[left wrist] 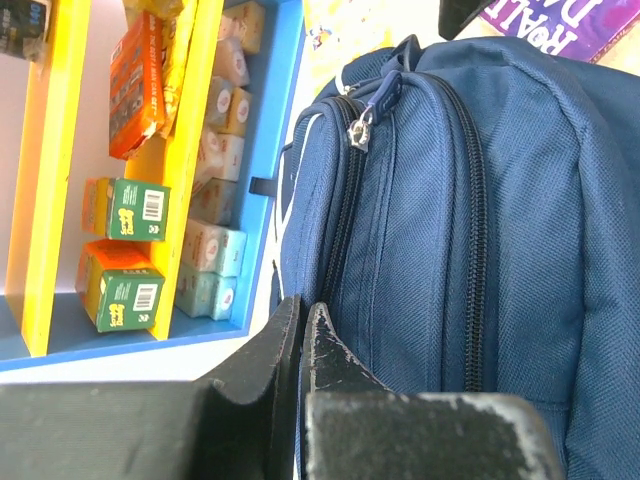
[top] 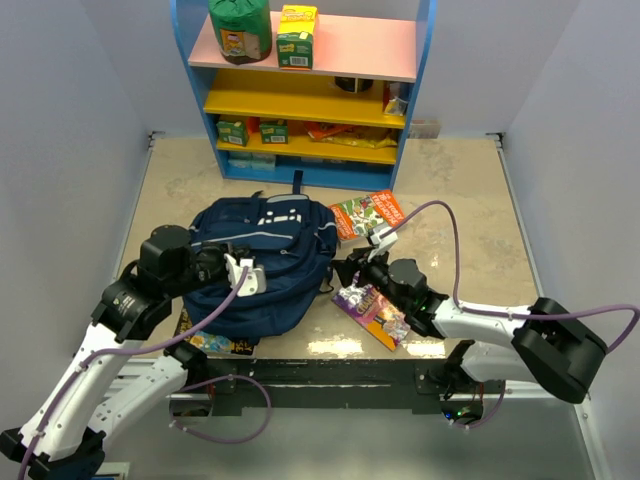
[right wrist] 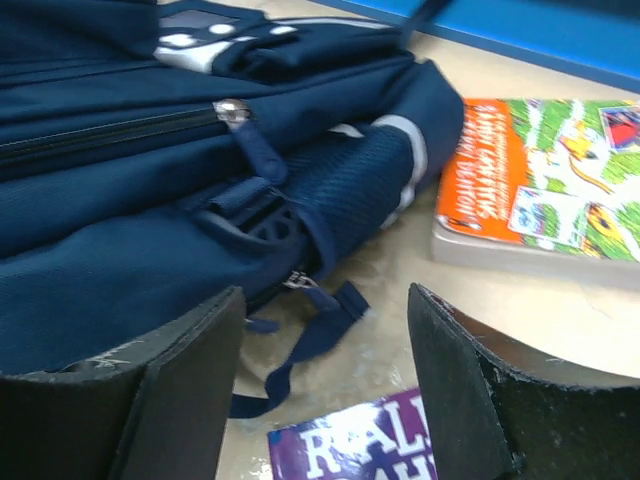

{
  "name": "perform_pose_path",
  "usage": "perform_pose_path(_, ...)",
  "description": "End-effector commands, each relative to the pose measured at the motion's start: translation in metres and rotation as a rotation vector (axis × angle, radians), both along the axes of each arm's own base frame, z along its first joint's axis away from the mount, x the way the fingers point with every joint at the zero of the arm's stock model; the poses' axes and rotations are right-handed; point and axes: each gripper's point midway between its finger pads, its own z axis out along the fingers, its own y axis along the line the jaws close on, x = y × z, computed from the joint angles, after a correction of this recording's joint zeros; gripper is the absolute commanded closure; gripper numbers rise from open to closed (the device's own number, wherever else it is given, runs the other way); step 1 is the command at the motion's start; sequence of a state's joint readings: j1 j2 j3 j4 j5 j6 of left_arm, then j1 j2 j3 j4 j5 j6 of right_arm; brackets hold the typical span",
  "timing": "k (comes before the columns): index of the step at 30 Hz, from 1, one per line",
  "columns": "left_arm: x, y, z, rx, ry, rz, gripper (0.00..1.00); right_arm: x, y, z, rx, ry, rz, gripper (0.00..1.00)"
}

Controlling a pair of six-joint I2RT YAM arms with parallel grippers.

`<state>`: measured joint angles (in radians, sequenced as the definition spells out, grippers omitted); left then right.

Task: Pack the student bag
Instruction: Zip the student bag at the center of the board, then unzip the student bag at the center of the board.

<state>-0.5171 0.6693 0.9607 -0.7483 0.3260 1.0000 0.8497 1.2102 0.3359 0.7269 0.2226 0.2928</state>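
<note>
The student bag [top: 262,262], navy with grey-white patches, lies flat in the middle of the table, its zippers closed. My left gripper [top: 240,272] is over the middle of the bag. In the left wrist view its jaws [left wrist: 302,306] are pressed together on the bag, with blue fabric showing between them. My right gripper [top: 350,272] is open and empty, low over the table at the bag's right side. In the right wrist view [right wrist: 327,300] it faces a zipper pull [right wrist: 232,110] and a loose strap [right wrist: 300,360].
A purple book [top: 372,312] lies under the right wrist. An orange-green book [top: 368,215] lies right of the bag. Another book [top: 212,343] sticks out under the bag's near left. A blue-and-yellow shelf [top: 310,95] with boxes stands at the back.
</note>
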Motion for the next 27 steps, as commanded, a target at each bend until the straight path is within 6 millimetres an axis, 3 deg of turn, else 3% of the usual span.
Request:
perform_pose_path(1,0.015,0.000,0.068,-0.147,-0.216,0.050,1.00,-0.007,0.019,0.019,0.033,-0.107,0.124,0.33)
perform_pose_path(7,0.017,-0.002,0.070,-0.150,-0.217,0.049,1.00,-0.016,0.031,-0.001,0.010,-0.072,0.199,0.38)
perform_pose_path(11,0.019,0.000,0.075,-0.153,-0.233,0.063,1.00,-0.021,0.029,-0.014,0.004,-0.047,0.186,0.42)
perform_pose_path(22,0.021,-0.002,0.071,-0.148,-0.227,0.057,1.00,-0.041,0.041,-0.012,0.025,-0.066,0.239,0.44)
perform_pose_path(27,0.019,-0.002,0.071,-0.148,-0.230,0.053,1.00,-0.039,0.047,-0.024,-0.004,-0.045,0.236,0.47)
